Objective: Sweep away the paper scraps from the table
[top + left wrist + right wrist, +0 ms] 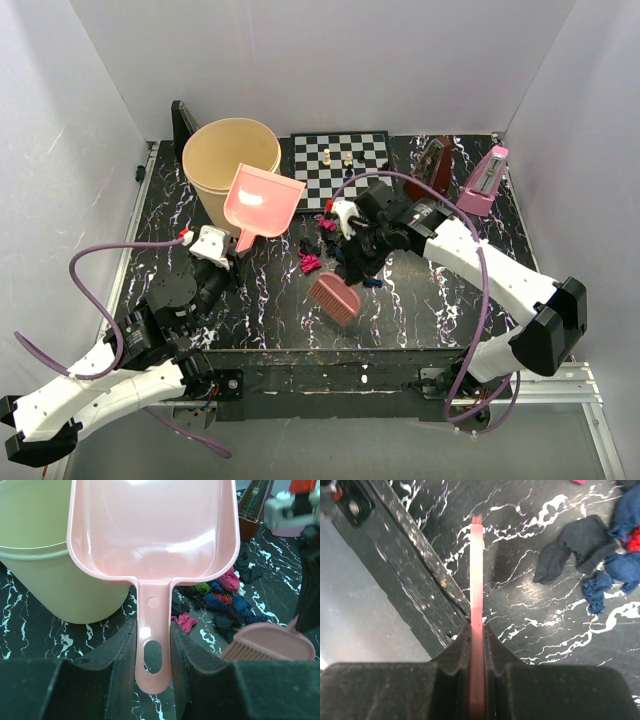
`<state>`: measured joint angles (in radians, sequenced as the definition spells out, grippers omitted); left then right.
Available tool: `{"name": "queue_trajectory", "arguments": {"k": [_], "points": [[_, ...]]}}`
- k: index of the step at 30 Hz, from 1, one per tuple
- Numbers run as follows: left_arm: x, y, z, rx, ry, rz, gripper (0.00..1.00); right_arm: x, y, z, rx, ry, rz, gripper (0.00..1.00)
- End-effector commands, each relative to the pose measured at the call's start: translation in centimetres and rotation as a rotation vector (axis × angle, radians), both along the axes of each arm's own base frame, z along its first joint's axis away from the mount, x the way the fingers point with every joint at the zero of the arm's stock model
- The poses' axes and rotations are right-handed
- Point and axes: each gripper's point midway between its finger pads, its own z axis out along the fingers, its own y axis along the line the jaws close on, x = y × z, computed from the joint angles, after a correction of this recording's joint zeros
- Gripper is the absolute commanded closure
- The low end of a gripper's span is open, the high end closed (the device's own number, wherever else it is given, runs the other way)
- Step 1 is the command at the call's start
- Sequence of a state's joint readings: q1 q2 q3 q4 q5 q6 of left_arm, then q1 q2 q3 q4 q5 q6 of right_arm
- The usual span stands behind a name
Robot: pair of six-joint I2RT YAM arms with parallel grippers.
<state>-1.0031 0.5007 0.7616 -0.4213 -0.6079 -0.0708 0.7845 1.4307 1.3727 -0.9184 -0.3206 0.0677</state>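
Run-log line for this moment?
left fingers: gripping pink plastic dustpan | right fingers: gripping pink hand brush | coloured paper scraps: heaped on black marbled table

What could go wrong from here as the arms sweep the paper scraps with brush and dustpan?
The paper scraps lie beside the chessboard; a wide stroke of the brush might topple the chess pieces.
The dustpan hangs raised by the bucket, off the pile; swept scraps might scatter.
One magenta scrap lies apart, easily missed.

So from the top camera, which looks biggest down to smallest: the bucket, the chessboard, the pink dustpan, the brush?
1. tan bucket and chessboard: about alike. The bucket's rim stands nearer the camera, so I won't rank them.
2. pink dustpan
3. brush, the smallest
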Motion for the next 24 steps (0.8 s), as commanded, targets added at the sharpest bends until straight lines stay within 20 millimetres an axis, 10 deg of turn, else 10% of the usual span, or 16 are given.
{"name": "queue_trajectory", "arguments": {"k": [1, 6, 10, 16, 24], "points": [[0.2, 1.1, 0.2, -0.002, -0.011, 0.046, 1.00, -1.2, 0.8, -2.4, -0.013, -0.083, 0.237, 0.99], [0.1, 0.7, 0.1, -0.003, -0.007, 0.028, 1.00, 0.4, -0.4, -6.0, -0.131, -0.240, 0.333, 0.99], [0.1, 0.6, 0.1, 0.000, -0.006, 0.025, 1.00, 5.9, -2.4, -7.1, -0.336, -0.456, 0.286, 0.99], [0.2, 0.3, -0.3, 0.012, 0.005, 0.021, 1.00, 14.9, -3.5, -3.0, -0.545, -0.713, 0.154, 0.99], [0.4, -0.9, -1.9, 0.074, 0.068, -0.005, 1.00, 15.2, -3.6, 4.8, -0.356, -0.833, 0.033, 0.99]]}}
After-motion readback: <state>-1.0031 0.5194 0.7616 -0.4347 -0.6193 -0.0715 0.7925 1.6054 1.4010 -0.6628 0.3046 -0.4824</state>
